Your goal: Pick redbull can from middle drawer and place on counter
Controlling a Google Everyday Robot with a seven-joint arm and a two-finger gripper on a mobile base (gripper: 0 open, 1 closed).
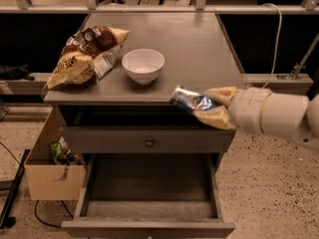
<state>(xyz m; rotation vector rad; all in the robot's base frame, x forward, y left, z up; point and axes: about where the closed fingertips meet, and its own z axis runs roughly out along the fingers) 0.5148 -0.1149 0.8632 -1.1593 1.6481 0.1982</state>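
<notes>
The gripper gripped the can between its two tan fingers. The can was tilted and sat at the front edge of the counter, near the front right corner and about level with the surface. The drawer below was pulled out and bare. To place the can well, the arm would probably need to lift it clear of the edge and carry it inward over the bare right side, away from the bowl and chip bag. It should let go only once the can was resting on the counter.
</notes>
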